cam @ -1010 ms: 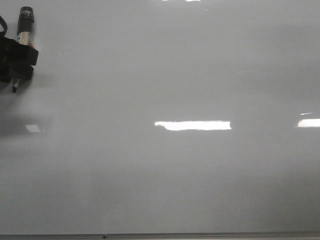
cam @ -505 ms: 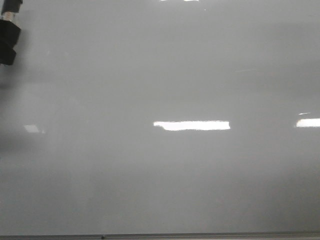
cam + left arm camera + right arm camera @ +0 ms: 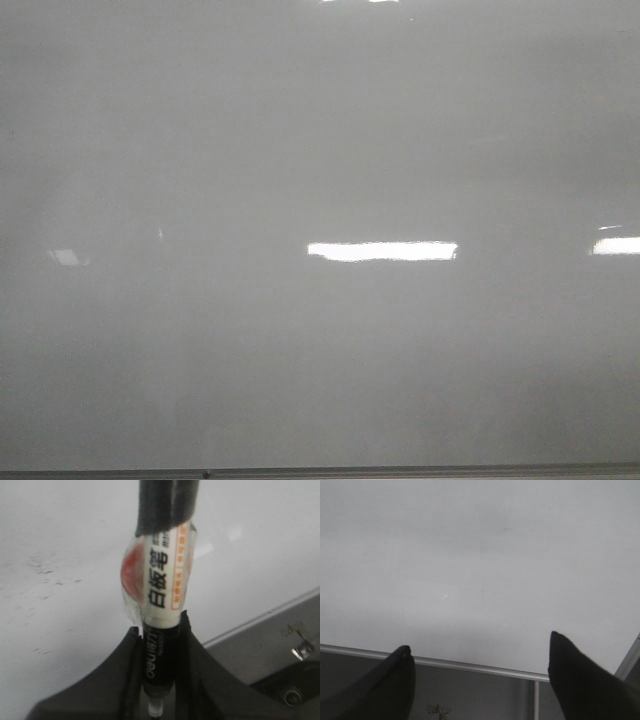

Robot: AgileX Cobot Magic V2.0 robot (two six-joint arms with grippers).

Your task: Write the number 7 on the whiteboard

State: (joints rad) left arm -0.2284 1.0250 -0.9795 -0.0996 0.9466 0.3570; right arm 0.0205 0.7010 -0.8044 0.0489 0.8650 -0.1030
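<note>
The whiteboard (image 3: 320, 150) fills the front view, bare but for light reflections (image 3: 382, 251); no number 7 shows. Its metal edge (image 3: 400, 470) runs along the bottom. The left gripper (image 3: 157, 680) clamps a marker (image 3: 162, 595). The right gripper (image 3: 480, 665) stands wide, holding nothing, near the board's edge.

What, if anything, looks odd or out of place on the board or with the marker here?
Nothing is spilled or damaged. The whiteboard shows only light reflections and no number 7 in the front view. The left gripper clamps a whiteboard marker wrapped in clear tape, which is unusual. The right gripper is open and empty.
</note>
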